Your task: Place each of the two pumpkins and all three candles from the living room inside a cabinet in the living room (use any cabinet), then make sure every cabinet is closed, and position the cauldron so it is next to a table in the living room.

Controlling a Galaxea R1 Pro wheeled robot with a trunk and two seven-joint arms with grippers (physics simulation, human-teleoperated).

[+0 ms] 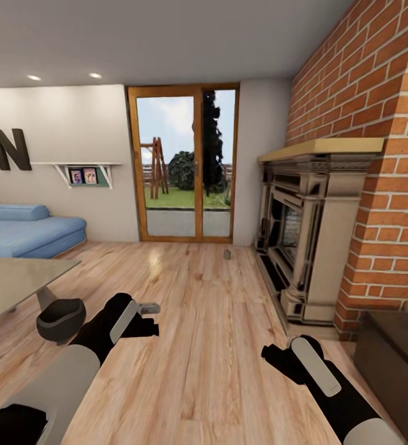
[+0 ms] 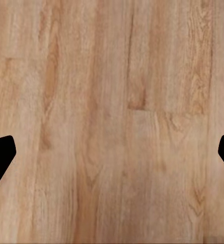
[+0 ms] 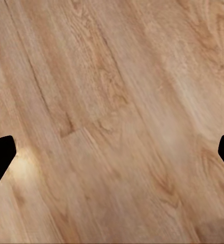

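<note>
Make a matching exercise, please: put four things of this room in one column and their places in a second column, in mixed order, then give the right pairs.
Things:
1. cauldron
2. candle
3. sofa
4. cabinet

Places:
A. against the far wall, under the big letter N
B. on the floor, before the glass door
C. at the right, next to the brick wall
D. on the floor, beside the table's leg

Pairs: 1-D, 2-B, 3-A, 4-C
</note>
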